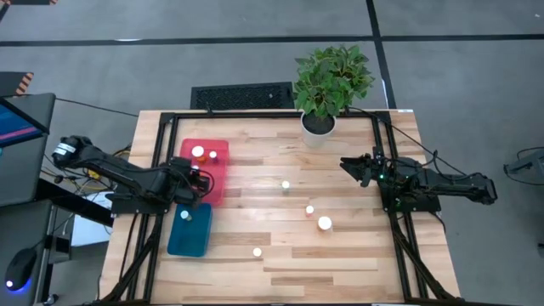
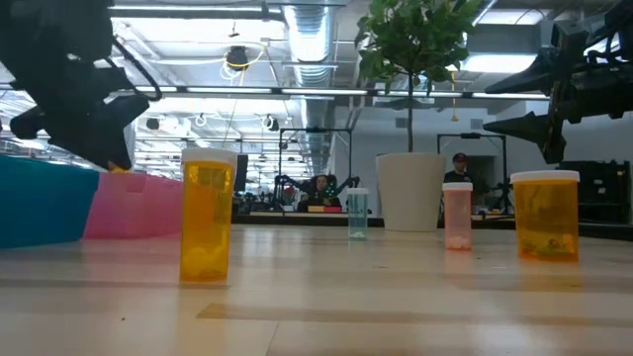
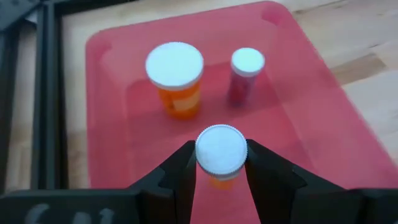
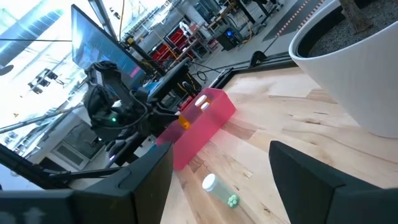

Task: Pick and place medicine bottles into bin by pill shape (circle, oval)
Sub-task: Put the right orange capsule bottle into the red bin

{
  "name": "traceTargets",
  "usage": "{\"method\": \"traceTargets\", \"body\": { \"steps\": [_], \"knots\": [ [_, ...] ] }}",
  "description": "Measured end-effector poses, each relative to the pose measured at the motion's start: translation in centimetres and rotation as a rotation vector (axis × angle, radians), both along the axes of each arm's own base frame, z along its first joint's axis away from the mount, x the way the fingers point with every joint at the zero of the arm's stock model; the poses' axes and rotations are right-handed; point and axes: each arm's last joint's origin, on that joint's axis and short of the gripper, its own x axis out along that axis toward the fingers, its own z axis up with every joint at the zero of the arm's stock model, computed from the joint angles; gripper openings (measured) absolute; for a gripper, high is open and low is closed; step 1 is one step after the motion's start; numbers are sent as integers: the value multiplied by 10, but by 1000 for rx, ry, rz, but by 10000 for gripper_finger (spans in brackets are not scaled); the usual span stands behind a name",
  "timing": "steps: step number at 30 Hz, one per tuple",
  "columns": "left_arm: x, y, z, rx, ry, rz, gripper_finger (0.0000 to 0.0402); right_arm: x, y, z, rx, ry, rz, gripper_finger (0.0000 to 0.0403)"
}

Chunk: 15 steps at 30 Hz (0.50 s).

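Left tool (image 3: 221,163) clenched on small orange bottle (image 3: 221,152) by its white cap, hanging over red tray (image 3: 298,93), at six o'clock of the two bottles standing inside. Bottle upright, long axis vertical, cap up. Risk: release from height, then topple or bump on neighbours. Right tool (image 1: 350,165) spread wide, idle at tabletop's three o'clock edge.

A pink bin (image 4: 202,124) is seen across the worktop (image 4: 292,118), bottles (image 4: 200,102) inside, one clear bottle (image 4: 219,188) nearer.
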Motion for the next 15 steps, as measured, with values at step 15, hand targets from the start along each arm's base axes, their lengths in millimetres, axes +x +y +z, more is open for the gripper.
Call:
{"method": "traceTargets", "body": {
  "steps": [15],
  "knots": [
    [6,14,-8,94,142,16,118,0,0,0,14,-7,-1,276]
  ]
}}
